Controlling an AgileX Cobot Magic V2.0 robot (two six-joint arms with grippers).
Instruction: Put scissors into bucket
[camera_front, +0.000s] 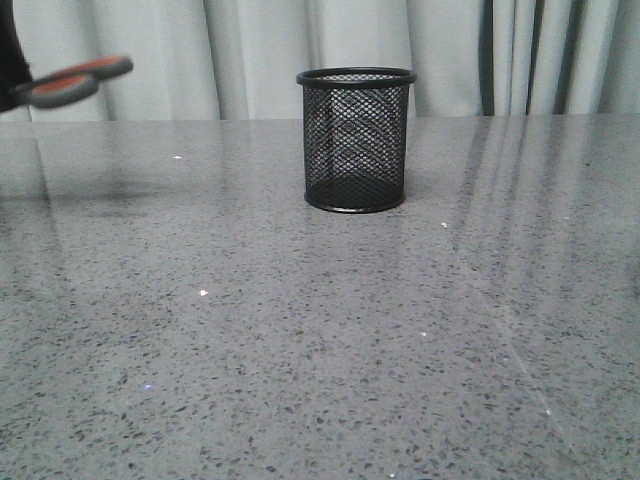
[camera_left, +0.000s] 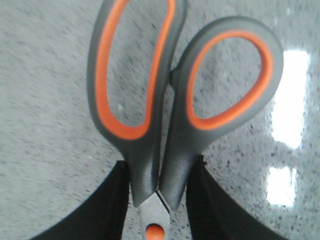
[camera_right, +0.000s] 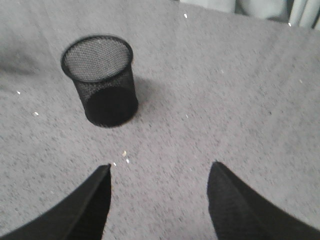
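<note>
One pair of scissors (camera_left: 165, 125) is hanging in the air above the bench's (camera_front: 300, 350) far left edge, the left claw (camera_left: 159, 200) clamping on its handles just above the pivot. One bucket (camera_front: 356, 140) is standing upright near the middle of the far edge. The right claw (camera_right: 159, 200) is hovering with fingers apart, holding nothing. No writing is showing anywhere.

Front view looks low across the table (camera_front: 300, 350); both wrist views look down, right sharing the bucket (camera_right: 102, 80).
</note>
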